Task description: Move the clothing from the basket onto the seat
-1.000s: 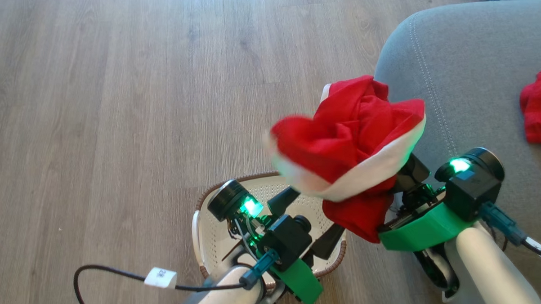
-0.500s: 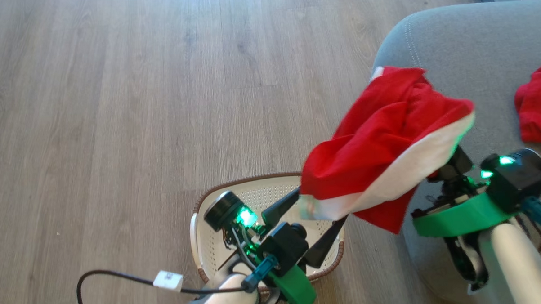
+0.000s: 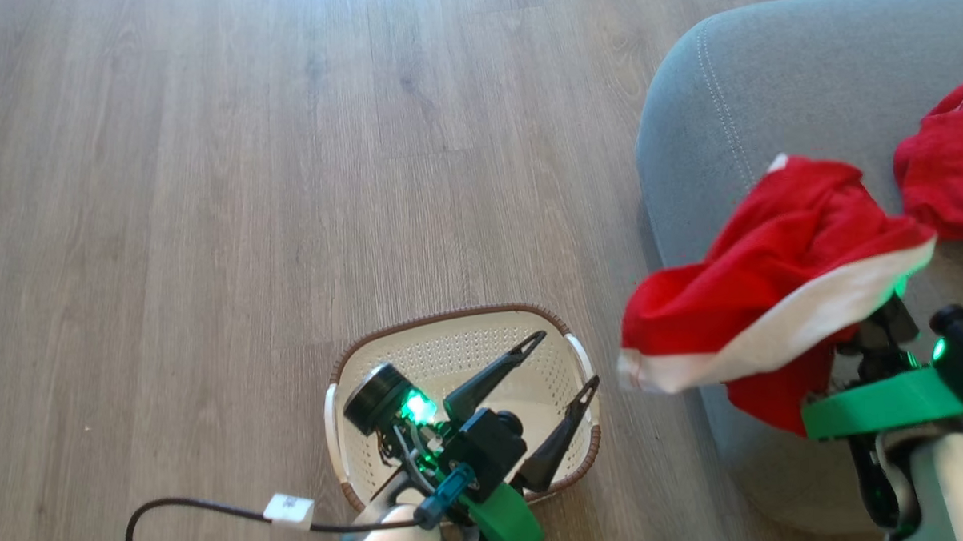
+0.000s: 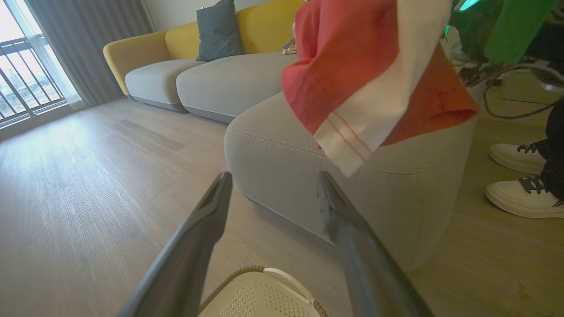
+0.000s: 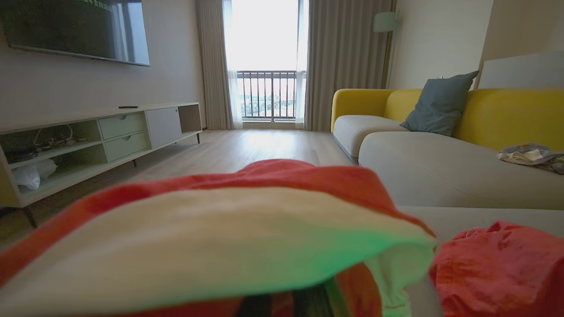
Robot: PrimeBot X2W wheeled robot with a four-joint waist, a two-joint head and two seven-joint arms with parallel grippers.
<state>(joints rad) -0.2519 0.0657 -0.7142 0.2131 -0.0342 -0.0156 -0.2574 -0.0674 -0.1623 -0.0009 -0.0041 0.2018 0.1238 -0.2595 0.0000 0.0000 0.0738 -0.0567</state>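
Hanging from the right gripper (image 3: 880, 333), whose fingers are clamped shut on its folds, the banded red garment (image 3: 779, 292) is drooping half over the seat (image 3: 787, 76), at three o'clock from the basket (image 3: 451, 313). The plain red garment (image 3: 942, 166) is already lying on the seat at its one o'clock. With the left gripper (image 3: 566, 359) gaping empty over a basket showing no cloth, only the set-down is remaining, I'd judge.

Banded garment (image 3: 785, 244) farther over seat (image 3: 803, 75) (aloft)
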